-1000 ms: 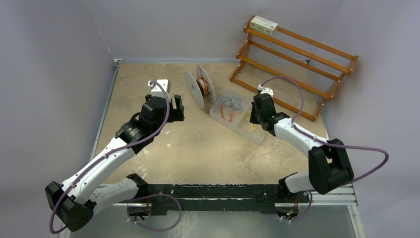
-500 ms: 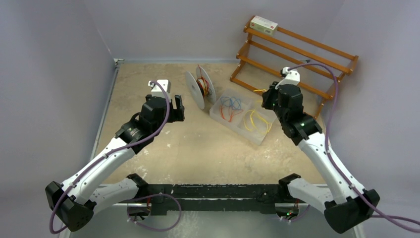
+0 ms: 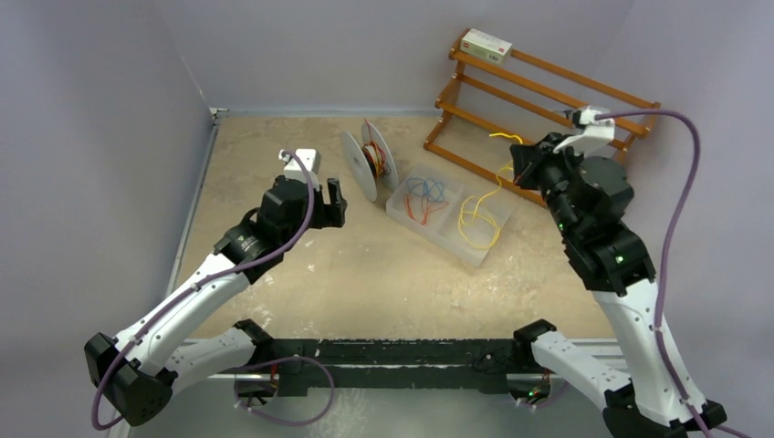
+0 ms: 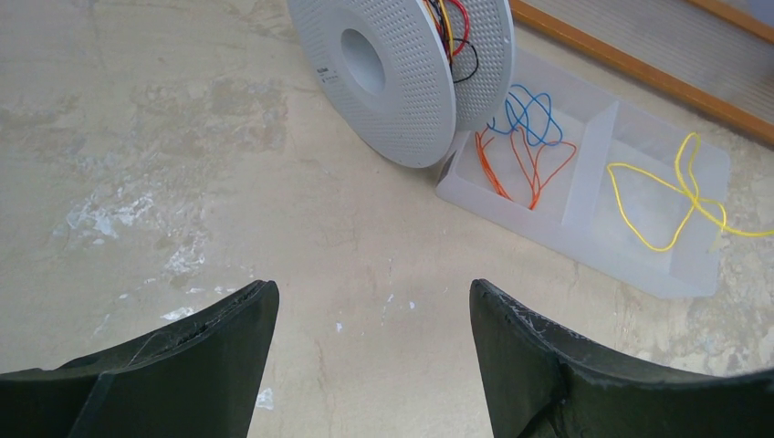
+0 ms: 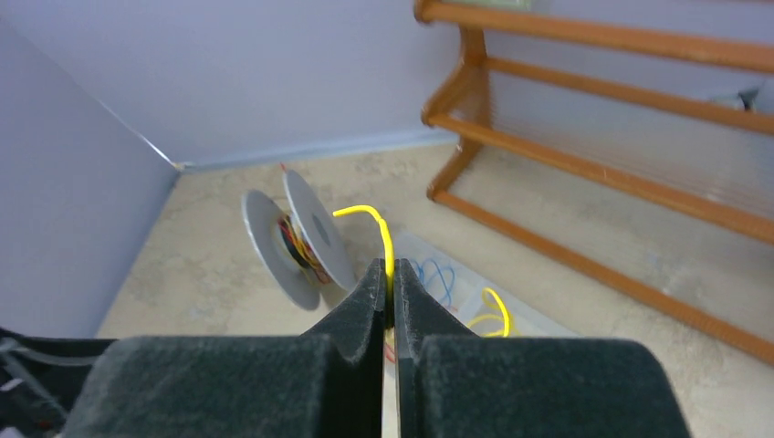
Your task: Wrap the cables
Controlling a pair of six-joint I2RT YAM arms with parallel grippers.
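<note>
A thin yellow cable (image 3: pixel 482 208) trails from the clear tray's right compartment up to my right gripper (image 3: pixel 520 157), which is raised high near the wooden rack and shut on the cable's end. In the right wrist view the yellow cable (image 5: pixel 384 239) sticks up out of the closed fingertips and curls left. Its loops (image 4: pixel 674 196) still lie in the tray. A white perforated spool (image 3: pixel 368 162) with wire wound on it stands upright left of the tray. My left gripper (image 3: pixel 330 199) hovers open and holds nothing, left of the spool (image 4: pixel 402 73).
The clear divided tray (image 3: pixel 479 251) also holds red and blue wires (image 3: pixel 424 196) in its left compartment. A wooden rack (image 3: pixel 548 114) with a small box (image 3: pixel 486 46) on top stands at the back right. Grey walls close in the left and back sides.
My right arm has risen and swung back-right from the tray, pulling the yellow cable's end up out of it. The left arm has barely moved.
</note>
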